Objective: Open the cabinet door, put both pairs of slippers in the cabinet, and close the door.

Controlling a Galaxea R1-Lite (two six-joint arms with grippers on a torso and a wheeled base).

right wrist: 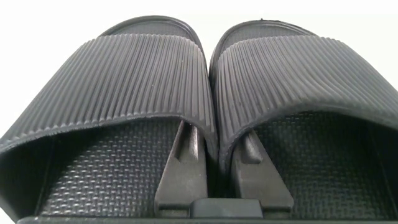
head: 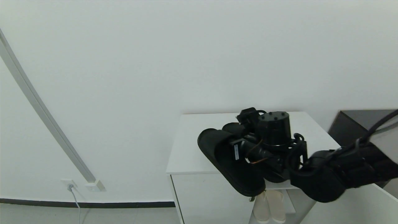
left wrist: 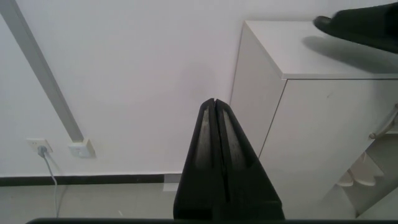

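A pair of black slippers (head: 230, 161) hangs tilted over the front edge of the white cabinet's top (head: 192, 143). My right gripper (right wrist: 214, 140) is shut on the pair, one finger (right wrist: 183, 168) inside each slipper (right wrist: 124, 81), pinching the inner walls together. A pair of white slippers (head: 269, 207) stands on a shelf inside the cabinet, behind the open door (head: 342, 205). My left gripper (left wrist: 214, 109) is shut on nothing, low and to the left of the cabinet (left wrist: 323, 124). Its view also shows the black slippers' tip (left wrist: 367, 28) and the white slippers (left wrist: 360, 177).
The cabinet stands against a white wall. A dark box (head: 357, 121) sits to its right. On the wall to the left are a slanted grey conduit (head: 40, 109) and a socket with a cable (head: 70, 186) near the floor.
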